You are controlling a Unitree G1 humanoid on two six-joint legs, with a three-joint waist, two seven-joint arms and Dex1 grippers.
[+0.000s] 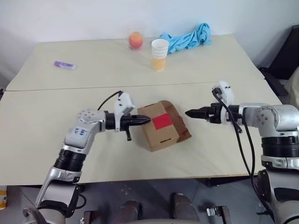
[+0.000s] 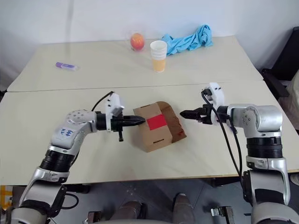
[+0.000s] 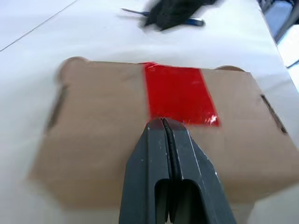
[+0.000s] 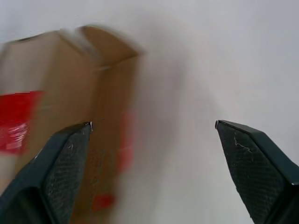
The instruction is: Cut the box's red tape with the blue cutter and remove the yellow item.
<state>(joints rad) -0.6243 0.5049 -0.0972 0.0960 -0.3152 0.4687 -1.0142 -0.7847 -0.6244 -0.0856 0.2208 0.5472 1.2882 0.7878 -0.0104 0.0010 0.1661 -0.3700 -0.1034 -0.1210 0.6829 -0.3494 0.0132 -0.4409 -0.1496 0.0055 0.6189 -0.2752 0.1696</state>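
Note:
The brown cardboard box (image 1: 159, 135) stands tilted in the middle of the table, with the red tape (image 1: 162, 122) on its top face. A side flap (image 1: 180, 125) hangs open on its right. My left gripper (image 1: 146, 119) is shut with nothing in it, and its tip (image 3: 163, 125) is at the tape's near edge. My right gripper (image 1: 188, 113) is open and empty (image 4: 153, 123), a little right of the box and pointing at it. In the left wrist view a slim blue piece (image 3: 195, 21), probably the blue cutter, shows by the blurred right gripper (image 3: 173, 11). The yellow item is hidden.
At the back of the table are an orange-red fruit (image 1: 135, 40), a stack of white cups (image 1: 159, 54), the lowest orange outside, and a blue cloth (image 1: 189, 38). A purple-and-white marker (image 1: 64, 65) lies far left. A seam (image 1: 56, 88) crosses the table.

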